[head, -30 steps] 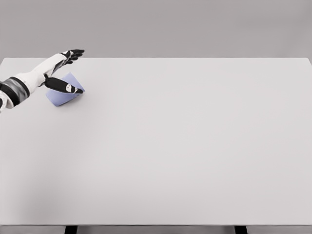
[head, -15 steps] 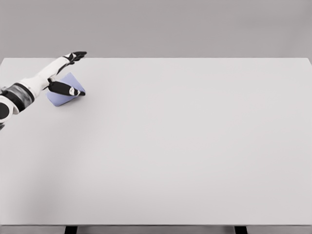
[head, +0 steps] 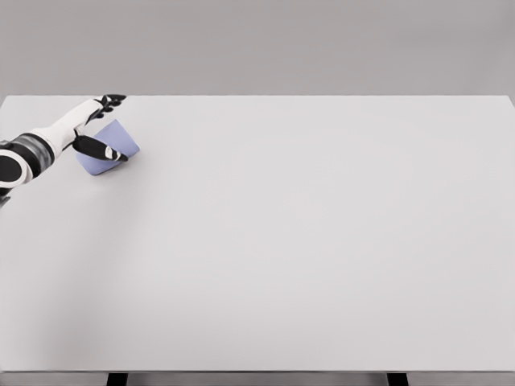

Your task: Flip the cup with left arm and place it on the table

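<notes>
Since the earlier frames, the left hand (head: pixel 95 122) has drawn back toward the left edge of the picture and sits a little lower, while the cup (head: pixel 107 147) has stayed in about the same place.

One white robot arm comes in from the left edge of the head view, with a grey and black band near the wrist. Its hand is at the far left corner of a wide, pale grey table (head: pixel 306 241). The long black fingers (head: pixel 111 100) reach out toward the table's far edge, above the cup, stretched nearly straight rather than curled. The thumb (head: pixel 100 148), also black with a small white mark near its tip, lies across the front of the cup. The cup sits between thumb and fingers, so the hand has a loose, wide pinch around it; the thumb looks to be touching the cup, but whether the upper fingers press on it cannot be told from this view.

The cup is light blue-violet and lies tilted, with its wider end pointing up and to the right. Its lower part seems to rest on the table, near the left edge and close to the far edge.

Two dark table legs (head: pixel 117 378) show below the near edge. A plain grey wall (head: pixel 322 40) fills the background.
</notes>
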